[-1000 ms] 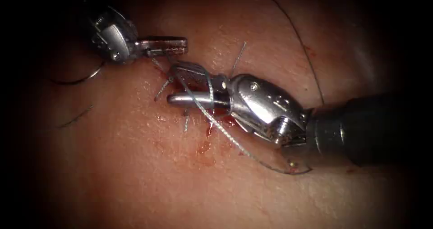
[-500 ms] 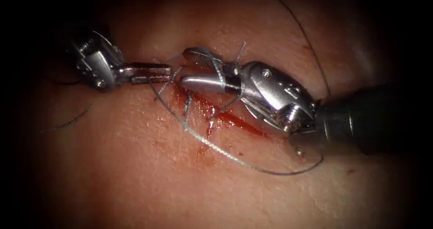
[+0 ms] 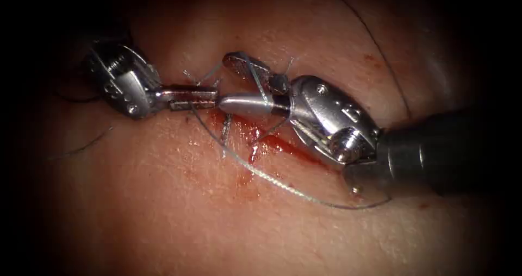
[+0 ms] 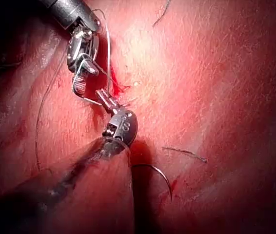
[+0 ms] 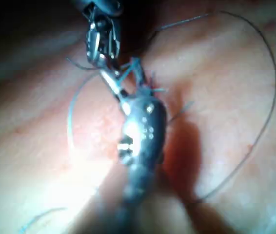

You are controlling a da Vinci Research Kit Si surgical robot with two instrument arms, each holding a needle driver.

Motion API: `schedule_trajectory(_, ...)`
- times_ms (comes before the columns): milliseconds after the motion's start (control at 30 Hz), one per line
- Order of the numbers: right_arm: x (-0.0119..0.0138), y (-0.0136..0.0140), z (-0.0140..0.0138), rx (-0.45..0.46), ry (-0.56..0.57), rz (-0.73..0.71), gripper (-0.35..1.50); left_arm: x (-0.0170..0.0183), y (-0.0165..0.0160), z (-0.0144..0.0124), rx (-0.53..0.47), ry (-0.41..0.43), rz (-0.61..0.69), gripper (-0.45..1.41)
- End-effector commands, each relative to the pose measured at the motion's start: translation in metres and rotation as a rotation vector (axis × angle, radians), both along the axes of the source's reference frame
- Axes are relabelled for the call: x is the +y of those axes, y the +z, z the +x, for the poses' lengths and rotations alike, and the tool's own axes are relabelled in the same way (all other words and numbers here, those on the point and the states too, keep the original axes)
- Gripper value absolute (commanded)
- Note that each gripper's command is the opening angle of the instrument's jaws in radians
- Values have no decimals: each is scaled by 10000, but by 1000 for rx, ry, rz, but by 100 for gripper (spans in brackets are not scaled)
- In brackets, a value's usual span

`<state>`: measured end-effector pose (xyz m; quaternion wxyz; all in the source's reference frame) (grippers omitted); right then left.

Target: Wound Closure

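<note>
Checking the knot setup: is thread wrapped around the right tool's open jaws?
Yes: in the endoscope view, thread loops across both spread jaws of the right tool.

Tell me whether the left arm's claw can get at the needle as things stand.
Probably not right away. The left claw looks shut on the thread, tip to tip with the open, thread-wrapped right claw. The needle lies uncovered on the tissue, back beside the left tool's wrist.
</note>
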<state>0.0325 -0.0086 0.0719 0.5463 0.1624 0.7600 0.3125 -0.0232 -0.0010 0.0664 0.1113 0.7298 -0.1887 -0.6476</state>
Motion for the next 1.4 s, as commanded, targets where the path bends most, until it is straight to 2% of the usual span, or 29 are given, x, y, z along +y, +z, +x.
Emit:
schedule_trajectory(33, -7, 4, 8, 4, -5, 8, 63, -2, 6, -6, 1, 0, 2, -45)
schedule_trajectory(100, -6, 3, 9, 8, -8, 25, 69, 0, 6, -10, 3, -4, 2, -45)
schedule_trajectory(167, -4, 2, 10, 13, -12, 49, 84, -2, 9, -18, 15, -10, 0, -45)
schedule_trajectory(200, -2, 1, 13, 17, -14, 67, 101, -7, 12, -27, 19, 0, -7, -45)
schedule_trajectory(333, -2, -2, 15, 24, -19, 85, 115, -21, 21, -45, 38, 25, -9, -45)
schedule_trajectory(567, -1, 1, 14, 29, -22, 81, 111, -34, 20, -47, 32, 47, 2, -45)
schedule_trajectory(667, -3, 5, 9, 3, -5, 89, 106, -46, 14, -45, 34, 57, 2, -45)
schedule_trajectory(767, -12, 14, -2, -126, 16, 69, 103, -59, 5, -50, 42, 70, 4, -45)
schedule_trajectory(1033, -21, 23, -21, -231, 70, 74, 101, -65, 0, -58, 47, 77, 11, -45)
schedule_trajectory(1133, -33, 25, -32, -307, 110, 73, 101, -66, -1, -64, 48, 80, 17, -45)
schedule_trajectory(1400, -52, 24, -52, -391, 178, 89, 99, -64, -1, -66, 45, 83, 29, -45)
